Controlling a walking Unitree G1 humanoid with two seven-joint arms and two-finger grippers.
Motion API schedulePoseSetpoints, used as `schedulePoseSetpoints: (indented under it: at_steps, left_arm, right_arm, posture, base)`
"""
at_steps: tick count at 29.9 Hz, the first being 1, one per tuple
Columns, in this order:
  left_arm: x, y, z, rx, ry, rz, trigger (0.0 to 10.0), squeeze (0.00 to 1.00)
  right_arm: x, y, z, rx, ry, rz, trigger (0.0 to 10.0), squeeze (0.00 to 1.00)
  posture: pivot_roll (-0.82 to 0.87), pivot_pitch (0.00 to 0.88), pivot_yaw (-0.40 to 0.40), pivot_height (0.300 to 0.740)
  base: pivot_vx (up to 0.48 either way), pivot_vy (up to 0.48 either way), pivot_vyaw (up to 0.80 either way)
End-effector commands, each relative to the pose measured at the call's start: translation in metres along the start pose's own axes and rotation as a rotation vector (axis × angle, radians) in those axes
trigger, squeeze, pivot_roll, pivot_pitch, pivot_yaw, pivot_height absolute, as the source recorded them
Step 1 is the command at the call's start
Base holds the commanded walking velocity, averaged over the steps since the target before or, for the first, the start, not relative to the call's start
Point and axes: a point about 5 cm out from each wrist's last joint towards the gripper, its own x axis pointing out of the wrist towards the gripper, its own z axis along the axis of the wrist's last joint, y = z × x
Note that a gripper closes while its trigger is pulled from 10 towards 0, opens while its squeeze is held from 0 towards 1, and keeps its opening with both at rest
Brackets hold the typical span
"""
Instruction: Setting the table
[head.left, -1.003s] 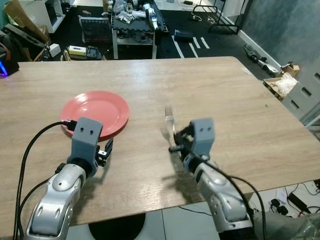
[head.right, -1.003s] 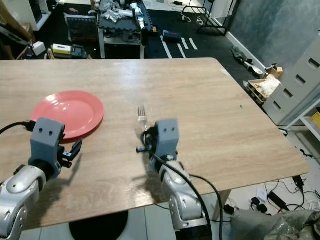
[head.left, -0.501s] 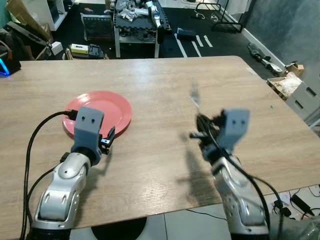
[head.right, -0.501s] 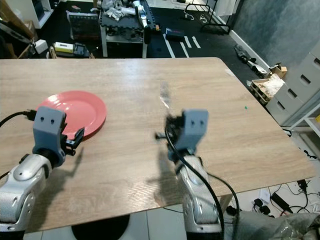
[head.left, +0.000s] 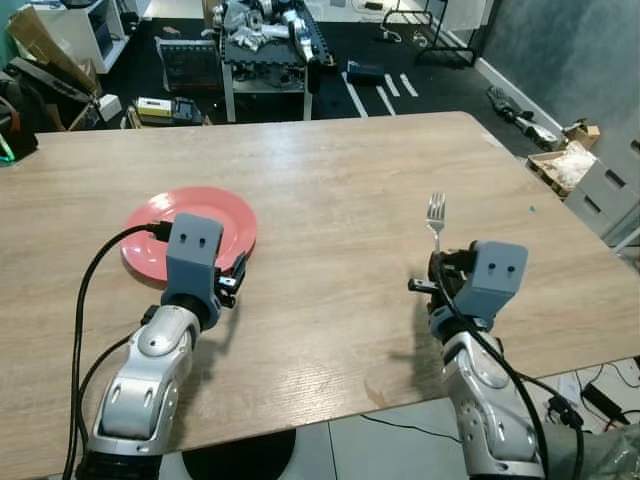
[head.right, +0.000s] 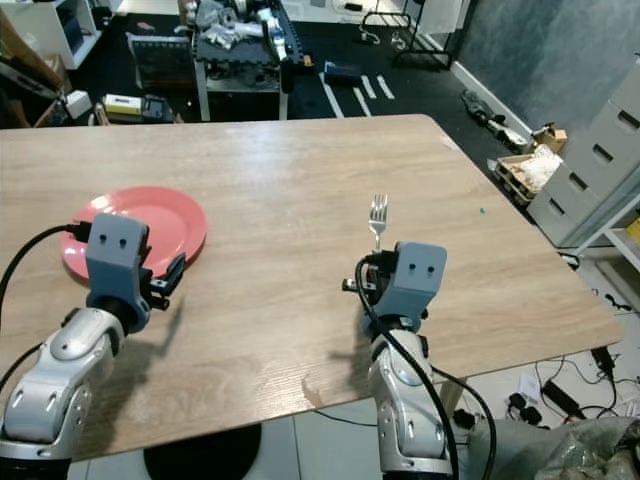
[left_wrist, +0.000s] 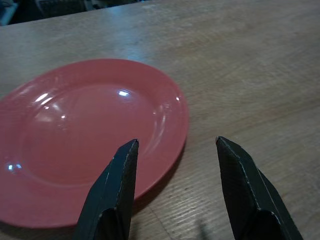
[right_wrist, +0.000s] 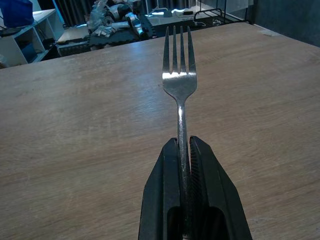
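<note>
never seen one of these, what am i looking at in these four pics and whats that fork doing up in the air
This is a humanoid robot with two silver arms, each ending in a gripper of two long black fingers. Two pictures come from cameras on its head, looking down at a wooden table. The other two come from cameras on its wrists, each looking along that gripper's own fingers.

On the table lies a red plate, towards the robot's left. The left gripper is open, its fingers spread at the plate's near edge; one hangs over the rim, the other over bare wood.

The right gripper is shut on the handle of a metal fork, holding it above the table with its prongs pointing away from the robot. Behind the table, a cluttered room with shelves and boxes.
</note>
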Motion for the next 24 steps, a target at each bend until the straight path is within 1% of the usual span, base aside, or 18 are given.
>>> schedulePoseSetpoints:
  at_steps: [1,7,8,13,24]
  left_arm:
    - [0.0002,0.0012,-0.0026,-0.002,0.008,0.018,10.0,0.00]
    - [-0.0002,-0.0021,-0.0010,0.024,-0.003,0.004,10.0,0.00]
    - [-0.0007,-0.0056,0.0000,0.023,-0.006,-0.019,10.0,0.00]
    - [-0.0007,-0.0077,0.0008,0.001,-0.001,-0.017,10.0,0.00]
    - [0.0010,-0.0079,0.0036,-0.002,-0.016,-0.023,10.0,0.00]
  right_arm:
    - [0.0001,-0.0016,-0.0028,0.001,0.005,-0.004,10.0,0.00]
    - [-0.0001,-0.0003,-0.0051,0.003,0.010,0.000,10.0,0.00]
    - [-0.0002,0.0001,-0.0065,0.003,0.014,0.004,10.0,0.00]
    - [-0.0003,0.0005,-0.0078,0.005,0.016,0.003,10.0,0.00]
    - [-0.0005,-0.0008,-0.0093,0.004,0.019,-0.003,10.0,0.00]
  posture:
    - [-0.01,0.038,0.031,0.740]
    - [0.00,0.042,0.032,0.740]
    - [0.00,0.042,0.032,0.740]
    - [0.00,0.044,0.037,0.740]
    - [-0.01,0.046,0.042,0.740]
  base:
    - [0.000,0.000,0.00]
    - [0.000,0.000,0.00]
    - [0.000,0.000,0.00]
    - [-0.406,0.000,0.00]
    - [-0.398,0.000,0.00]
